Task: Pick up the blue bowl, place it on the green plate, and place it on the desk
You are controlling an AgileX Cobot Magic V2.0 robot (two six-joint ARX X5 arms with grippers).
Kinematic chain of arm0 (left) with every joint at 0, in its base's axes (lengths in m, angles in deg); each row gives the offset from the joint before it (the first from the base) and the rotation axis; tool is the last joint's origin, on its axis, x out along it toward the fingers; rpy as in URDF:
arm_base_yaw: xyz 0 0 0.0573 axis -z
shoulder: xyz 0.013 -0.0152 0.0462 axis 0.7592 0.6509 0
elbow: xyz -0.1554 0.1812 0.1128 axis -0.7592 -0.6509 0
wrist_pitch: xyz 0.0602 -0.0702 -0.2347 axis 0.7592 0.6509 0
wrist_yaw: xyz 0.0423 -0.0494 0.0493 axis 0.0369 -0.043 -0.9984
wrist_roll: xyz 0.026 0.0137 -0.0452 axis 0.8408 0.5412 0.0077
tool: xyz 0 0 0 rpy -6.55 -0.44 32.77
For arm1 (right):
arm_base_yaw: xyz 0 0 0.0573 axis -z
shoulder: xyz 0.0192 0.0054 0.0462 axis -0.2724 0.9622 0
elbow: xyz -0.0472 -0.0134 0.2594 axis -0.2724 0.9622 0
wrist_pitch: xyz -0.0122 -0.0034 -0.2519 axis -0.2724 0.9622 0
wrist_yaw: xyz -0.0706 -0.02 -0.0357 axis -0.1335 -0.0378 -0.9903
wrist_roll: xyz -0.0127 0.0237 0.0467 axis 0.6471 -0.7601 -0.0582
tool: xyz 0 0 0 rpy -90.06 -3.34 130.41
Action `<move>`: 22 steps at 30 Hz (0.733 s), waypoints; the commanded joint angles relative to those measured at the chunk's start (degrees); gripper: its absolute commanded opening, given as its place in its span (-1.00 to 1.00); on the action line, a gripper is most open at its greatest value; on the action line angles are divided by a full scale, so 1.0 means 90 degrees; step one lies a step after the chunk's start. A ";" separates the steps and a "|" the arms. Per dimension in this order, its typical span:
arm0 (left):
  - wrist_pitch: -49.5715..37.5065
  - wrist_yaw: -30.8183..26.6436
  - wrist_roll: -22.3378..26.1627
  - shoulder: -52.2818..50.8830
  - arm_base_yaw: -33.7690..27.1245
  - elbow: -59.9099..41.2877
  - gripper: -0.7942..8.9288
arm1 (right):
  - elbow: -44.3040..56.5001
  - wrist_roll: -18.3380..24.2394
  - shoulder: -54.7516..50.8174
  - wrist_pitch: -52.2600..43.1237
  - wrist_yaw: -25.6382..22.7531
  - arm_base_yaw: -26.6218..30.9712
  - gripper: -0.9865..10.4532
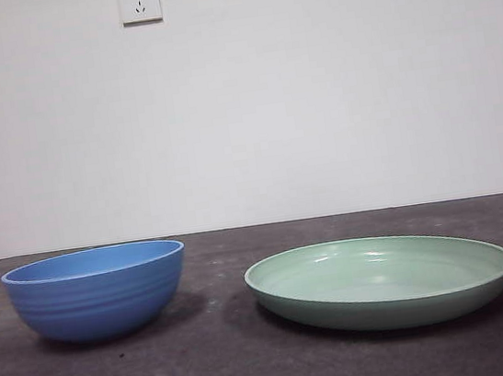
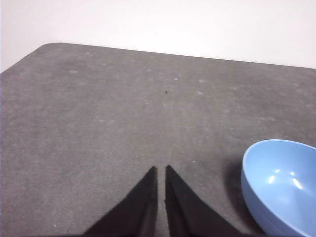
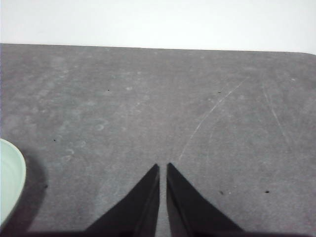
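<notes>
We see blue bowl point(image 1: 97, 292) lower left, green plate point(image 1: 381, 280) lower right, apart on desk point(image 1: 257, 373); wall socket point(image 1: 140, 0) top; left gripper point(image 2: 161, 170) and right gripper point(image 3: 163, 167) both clenched, grasping nothing.

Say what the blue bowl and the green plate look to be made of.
Round, deep blue bowl: probably plastic or melamine, satin finish, moulded ridges, soft highlights inside. Wide, shallow mint-green plate: likely the same, glossier, with sharp light reflections. Glazed ceramic cannot be ruled out.

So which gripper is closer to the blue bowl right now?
Left. The left gripper has the blue bowl just beside it; the right gripper sees only the green plate.
</notes>
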 commanded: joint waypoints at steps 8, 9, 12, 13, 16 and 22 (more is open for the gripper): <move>0.0204 -0.0007 -0.0714 -0.0002 -0.0002 0.0342 -0.80 | -0.0177 -0.1197 -0.0017 -0.0716 0.0869 -0.0032 -0.80; 0.0206 -0.0007 -0.0843 0.0000 -0.0002 0.0486 -0.80 | -0.0321 -0.1413 -0.0012 -0.0690 0.0872 -0.0032 -0.80; 0.0238 -0.0007 -0.1149 0.0068 0.0000 0.0971 -0.80 | -0.0818 -0.1821 0.0056 -0.0551 0.0872 -0.0032 -0.80; 0.0257 -0.0007 -0.1180 0.0124 0.0000 0.1139 -0.80 | -0.0996 -0.1894 0.0104 -0.0491 0.0879 -0.0032 -0.80; 0.0345 -0.0007 -0.1423 0.0432 0.0002 0.1775 -0.80 | -0.1688 -0.2057 0.0369 -0.0158 0.1003 -0.0032 -0.80; 0.0622 0.0323 -0.1559 0.1435 0.0005 0.3225 -0.80 | -0.3213 -0.2118 0.1188 0.0712 0.1904 -0.0032 -0.80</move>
